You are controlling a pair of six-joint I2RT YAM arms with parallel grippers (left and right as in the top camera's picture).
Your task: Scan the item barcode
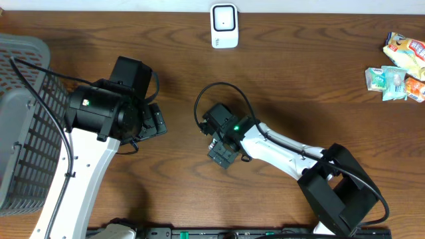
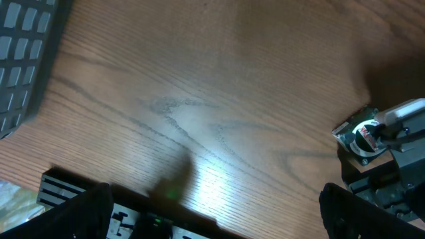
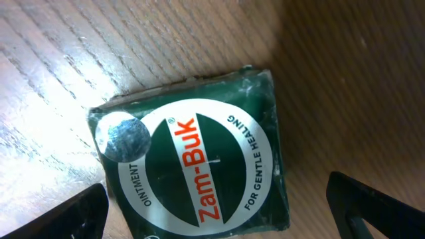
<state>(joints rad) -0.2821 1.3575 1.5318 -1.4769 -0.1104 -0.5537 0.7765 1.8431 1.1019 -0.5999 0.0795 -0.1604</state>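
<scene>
Now spread wide and clamping nothing: dark fingers [image 3: 66,216] of the right gripper [image 3: 219,216], either side of the green Zam-Buk ointment pack [image 3: 192,166]. Lies label-up on the wooden table [image 3: 53,60], near the middle. Likewise released and empty over bare wood: left gripper [image 2: 216,219]. Farther out: white scanner [image 1: 224,25] at the far edge, grey basket [image 1: 20,119] beside the left arm, snack packets [image 1: 398,70] far right.

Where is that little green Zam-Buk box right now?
In the right wrist view, the Zam-Buk box lies flat on the wooden table, straight below the open right end effector, near the table's middle.
</scene>
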